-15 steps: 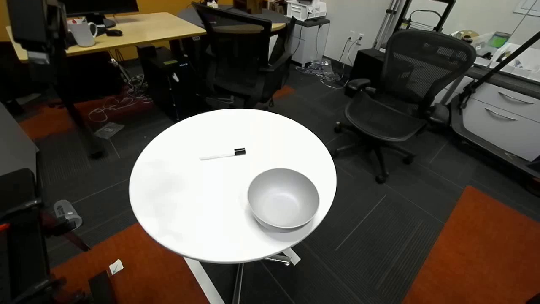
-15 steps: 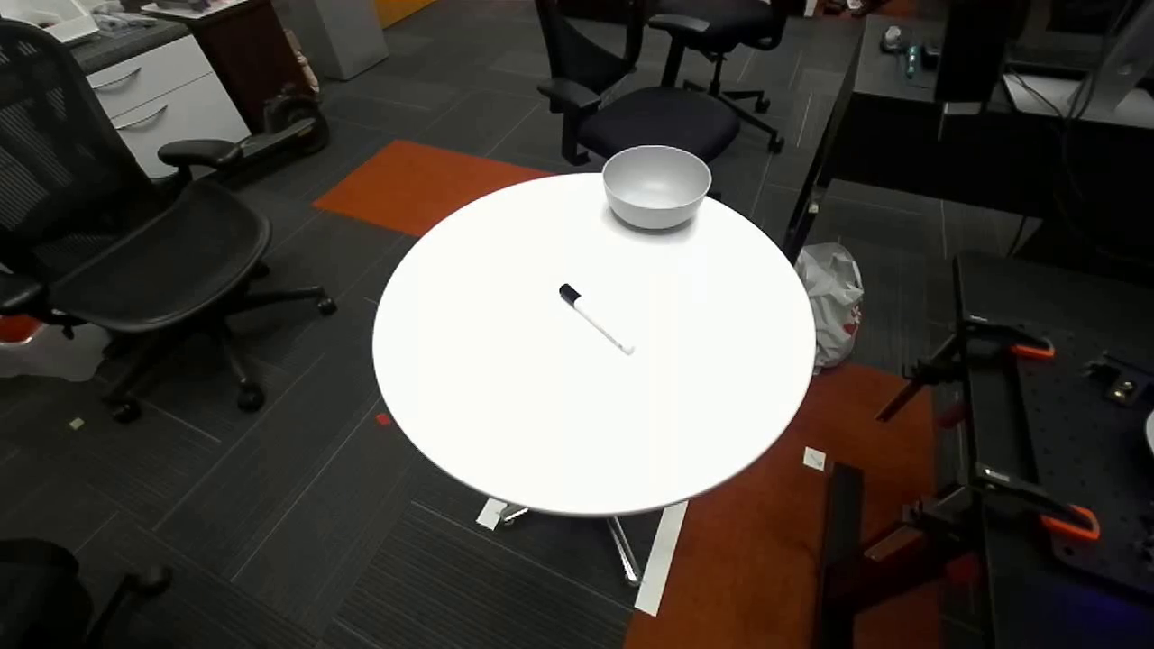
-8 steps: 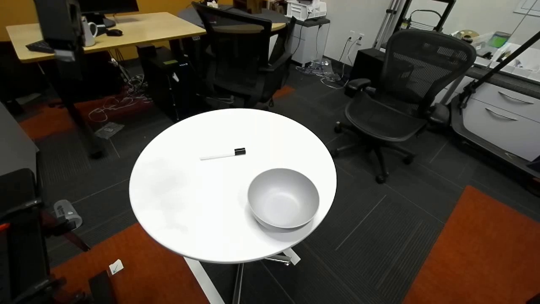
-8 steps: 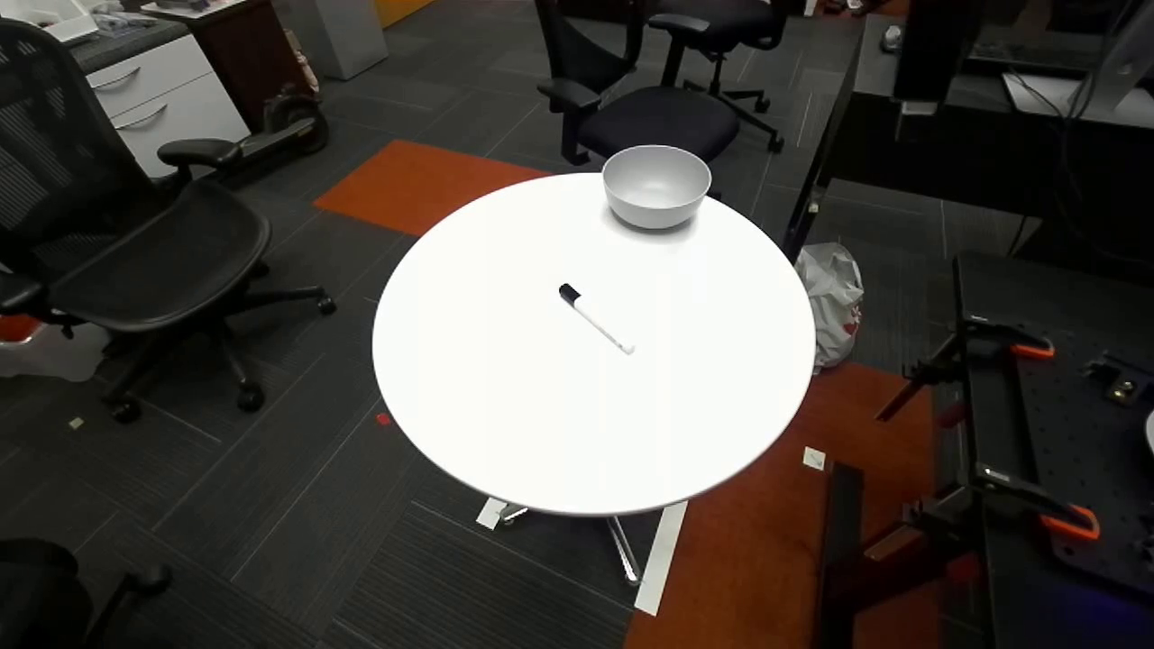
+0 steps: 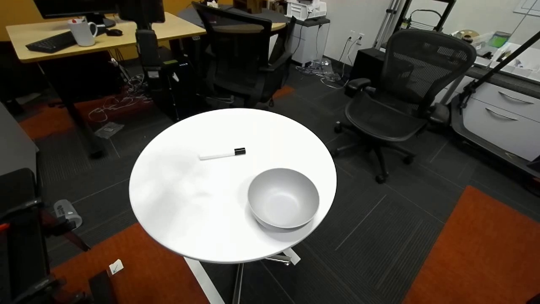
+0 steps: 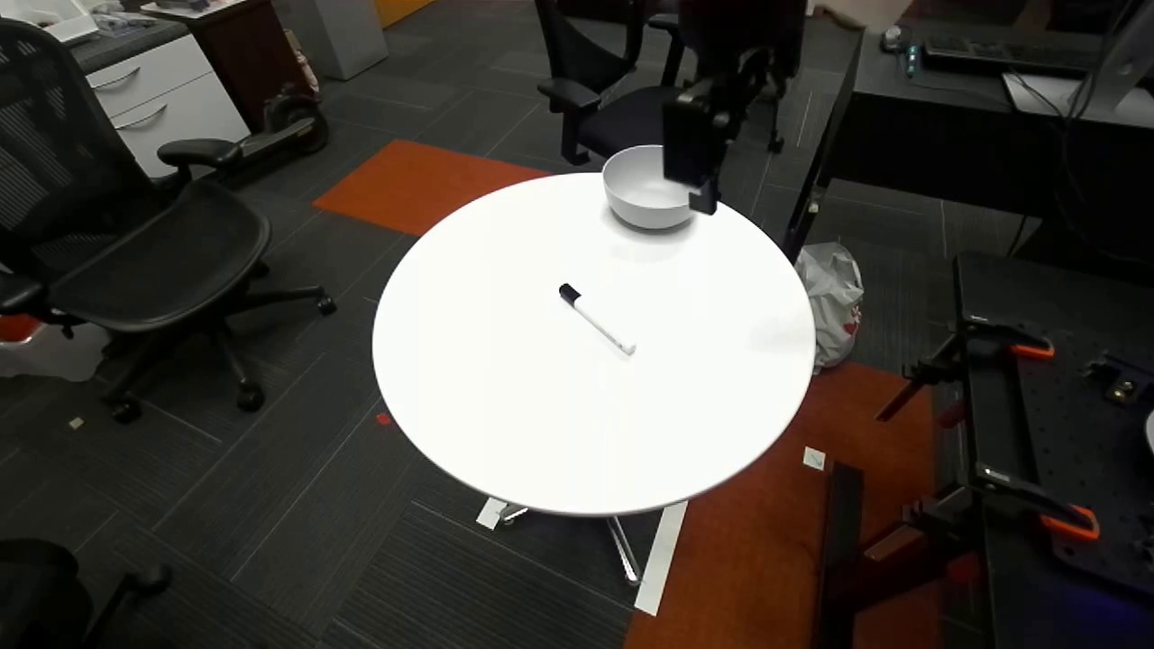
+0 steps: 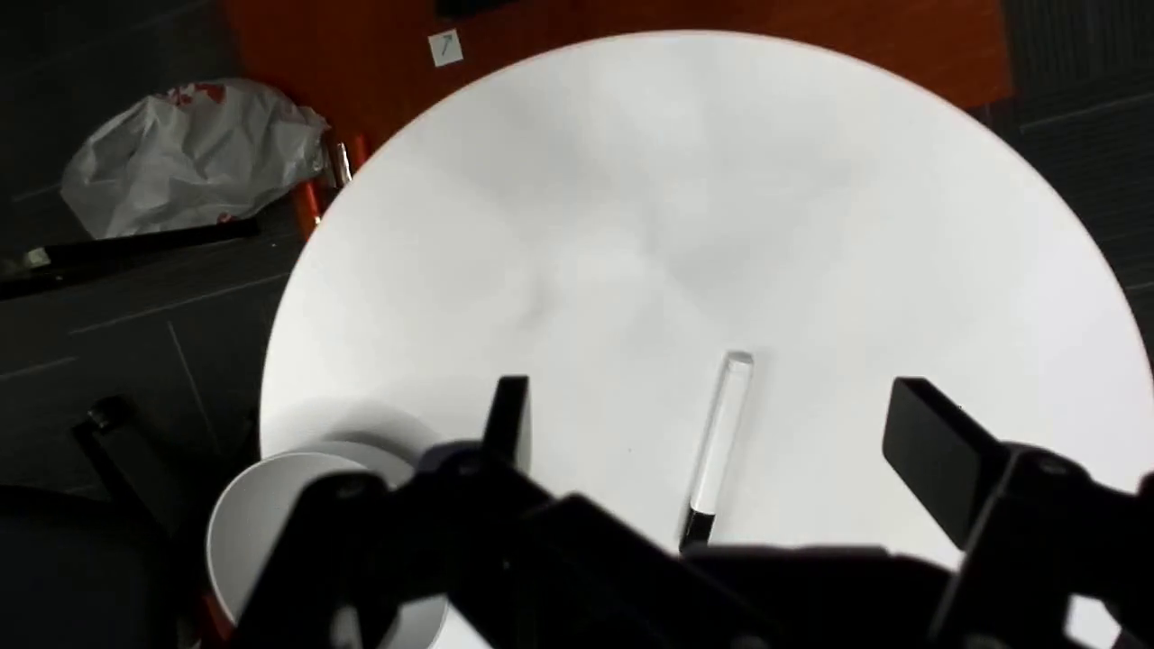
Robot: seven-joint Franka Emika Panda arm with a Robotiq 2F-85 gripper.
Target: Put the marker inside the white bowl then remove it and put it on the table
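Gaping wide, black two-fingered hand (image 7: pixel 717 428) faces the round white-topped desk (image 7: pixel 631 180)!

Released, jaws standing well apart, and in the wrist view the slim, white-barrelled, black-capped marker (image 7: pixel 718 442) shows between them! It lies flat on the desk, away from the smooth, light-grey round bowl (image 5: pixel 283 198), which sits upright near the edge!

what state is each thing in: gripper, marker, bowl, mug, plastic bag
Gripper: open, holding nothing
Marker: lying flat, black cap on
Bowl: upright, empty
Mug: upright, fill level not visible
Plastic bag: crumpled, contents unclear
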